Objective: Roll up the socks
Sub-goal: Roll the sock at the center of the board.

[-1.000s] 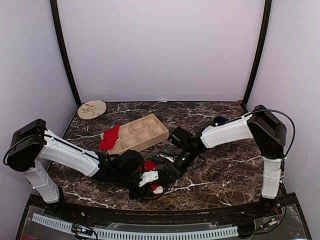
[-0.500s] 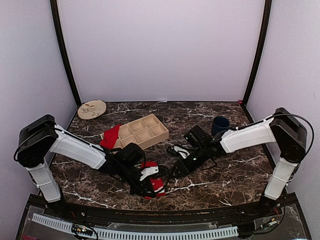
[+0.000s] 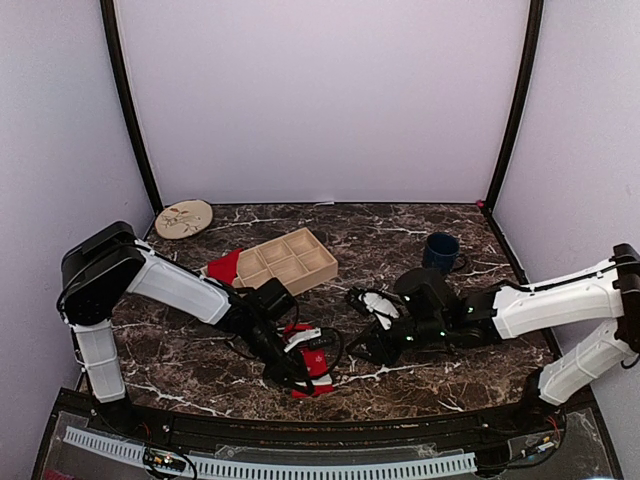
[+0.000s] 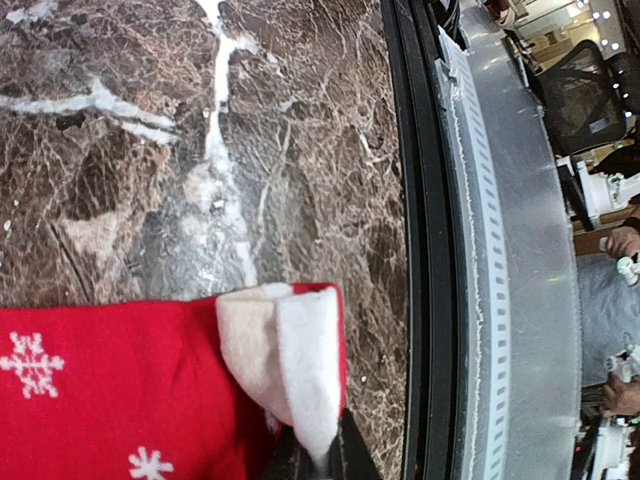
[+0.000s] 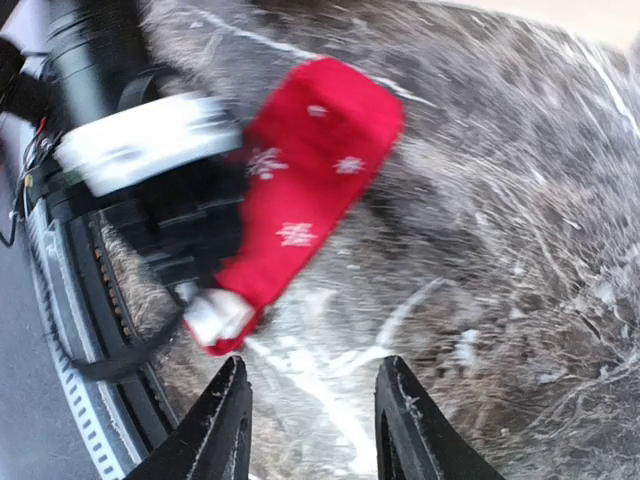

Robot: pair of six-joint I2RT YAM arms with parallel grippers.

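**Left gripper pinched on the cuff, roll not started**

- Left gripper (image 4: 318,462): clamped on the white cuff (image 4: 285,350) of the red snowflake sock (image 4: 120,390). In its wrist view only the fingertips show, at the bottom edge of the frame.
- The sock lies flat and full length on the marble table (image 3: 180,350), at lower centre of the top view, close to the front edge. No turns are in it yet.
- Right gripper (image 5: 312,420): fingers parted with nothing between them. It hangs over bare marble just right of the sock, not touching it.
- Step, as I read it: grip taken at the cuff end, about to begin rolling.
- The next move probably needs the right gripper at the cuff end, beside the left, while the left turns the cuff over onto the body. The cuff is near the table edge, so roll away from it.
- Second red sock (image 3: 222,266): draped at the left end of the wooden compartment tray (image 3: 290,262), not yet worked.

View differences:
- Left wrist: confirms the pinch and the folded cuff, but not the toe.
- Right wrist: shows the whole sock and the toe, with motion blur.
- Top view only: shows the second sock, the whole tray, a blue cup (image 3: 440,250) and a round plate (image 3: 184,217).
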